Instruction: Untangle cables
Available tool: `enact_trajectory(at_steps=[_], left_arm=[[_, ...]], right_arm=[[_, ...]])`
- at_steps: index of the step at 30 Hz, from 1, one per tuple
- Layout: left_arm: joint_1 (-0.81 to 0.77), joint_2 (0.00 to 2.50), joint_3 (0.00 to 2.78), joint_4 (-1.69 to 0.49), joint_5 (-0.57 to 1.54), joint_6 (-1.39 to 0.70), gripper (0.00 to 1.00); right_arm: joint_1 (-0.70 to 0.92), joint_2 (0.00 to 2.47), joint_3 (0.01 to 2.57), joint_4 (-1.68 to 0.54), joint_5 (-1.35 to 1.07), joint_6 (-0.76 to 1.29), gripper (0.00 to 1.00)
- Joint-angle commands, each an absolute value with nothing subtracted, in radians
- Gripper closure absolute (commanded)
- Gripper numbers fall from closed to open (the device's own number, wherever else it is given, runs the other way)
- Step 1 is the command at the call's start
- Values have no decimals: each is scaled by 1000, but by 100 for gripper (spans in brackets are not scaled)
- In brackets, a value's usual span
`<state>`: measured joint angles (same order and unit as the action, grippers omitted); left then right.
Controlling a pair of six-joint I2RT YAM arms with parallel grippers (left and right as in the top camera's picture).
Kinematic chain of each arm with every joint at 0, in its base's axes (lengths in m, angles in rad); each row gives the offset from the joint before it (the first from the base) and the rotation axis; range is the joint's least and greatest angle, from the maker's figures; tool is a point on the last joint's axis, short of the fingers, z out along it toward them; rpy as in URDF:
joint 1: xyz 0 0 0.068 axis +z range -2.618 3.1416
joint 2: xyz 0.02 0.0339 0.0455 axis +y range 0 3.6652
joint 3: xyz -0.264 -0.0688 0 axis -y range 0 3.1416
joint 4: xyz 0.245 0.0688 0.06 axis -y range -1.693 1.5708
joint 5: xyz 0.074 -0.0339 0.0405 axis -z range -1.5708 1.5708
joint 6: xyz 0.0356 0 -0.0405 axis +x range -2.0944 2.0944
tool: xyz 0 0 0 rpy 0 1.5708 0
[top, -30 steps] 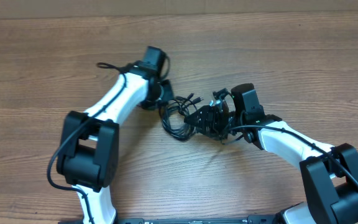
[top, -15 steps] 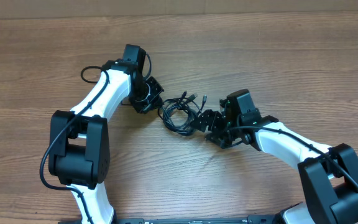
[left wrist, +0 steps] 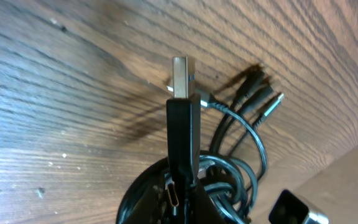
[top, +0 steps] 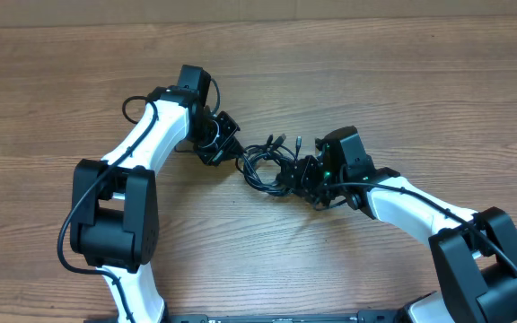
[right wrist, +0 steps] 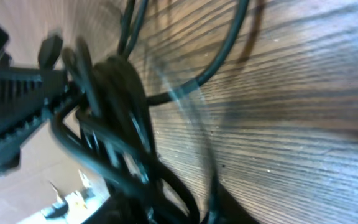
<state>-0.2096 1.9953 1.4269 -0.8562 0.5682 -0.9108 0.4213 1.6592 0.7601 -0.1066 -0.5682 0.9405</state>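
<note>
- My left pincer [top: 220, 141] sits at the left edge of the cables [top: 260, 167]. It is clamped down tight, as it was a second ago.
- The left wrist view shows a USB plug [left wrist: 179, 78] standing straight up in front of it. I judge that I hold that cord just behind the plug.
- Over the last second my left arm swings outward, away from the bundle. One cord now runs taut from that pincer into the loops.
- My right pincer [top: 305, 173] backs off from the right edge of the bundle, then comes in again and narrows sharply.
- That suggests I am trying for a second hold, so that the two sides can be drawn apart. The knot itself looks barely looser: the loops are still piled together mid-table [top: 402, 81].
- Loose plug ends [top: 281, 140] poke out on the far side of the bundle.
- The right wrist view is smeared by motion. I see a ridged finger [right wrist: 11, 93] pressed beside dark strands, but I cannot tell whether the jaws have closed on any cord.
- From overhead, the right pincer covers the bundle's right edge.
- I cannot separate the three cords or follow their crossings.
</note>
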Motion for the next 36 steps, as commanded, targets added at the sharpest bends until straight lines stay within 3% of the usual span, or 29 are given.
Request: enact_trajectory(at_steps=[1, 5, 16, 36], left_arm=[[-217, 1959, 1443, -852, 626, -887, 96], [-217, 1959, 1443, -852, 627, -849, 96], [-232, 1959, 1443, -829, 636, -664, 96], [-426, 1959, 1443, -815, 511, -541, 96]], right_arm=[[426, 1639, 764, -101, -557, 982, 81], [426, 1639, 764, -86, -539, 1004, 96], [426, 1639, 764, -75, -539, 1026, 96], [425, 1639, 764, -45, -530, 1093, 96]])
